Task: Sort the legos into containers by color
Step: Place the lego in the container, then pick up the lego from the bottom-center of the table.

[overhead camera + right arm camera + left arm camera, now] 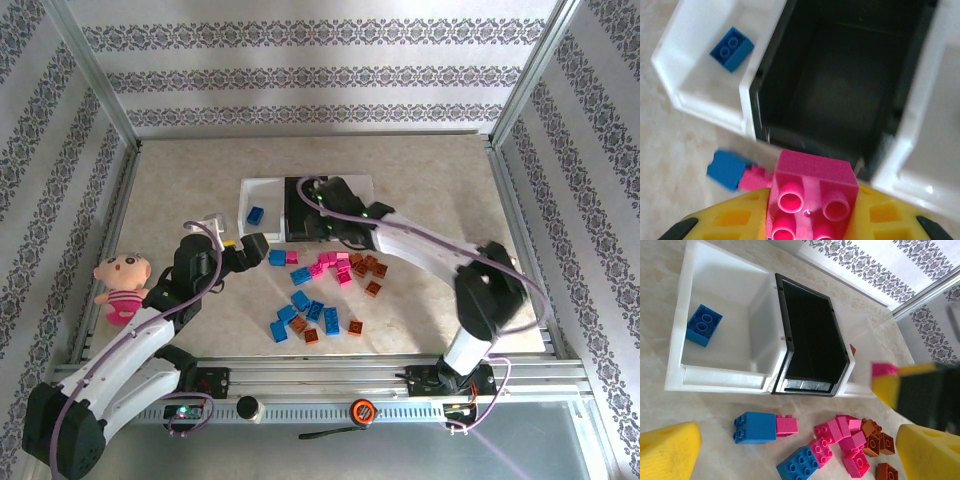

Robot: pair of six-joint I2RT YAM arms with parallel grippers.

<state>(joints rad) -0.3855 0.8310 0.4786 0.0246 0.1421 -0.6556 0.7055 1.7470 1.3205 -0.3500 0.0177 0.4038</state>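
Right wrist view, nearest first: the right gripper (pixel 810 225) is clamped on a hot pink brick (pixel 812 182), poised over the black tray, inside its near wall. Let go here, I judge, the brick would drop into the black tray. Past the rim the black tray lies open and empty. The left gripper (pixel 248 246) gapes wide, holding nothing, near the loose pile (pixel 325 290).
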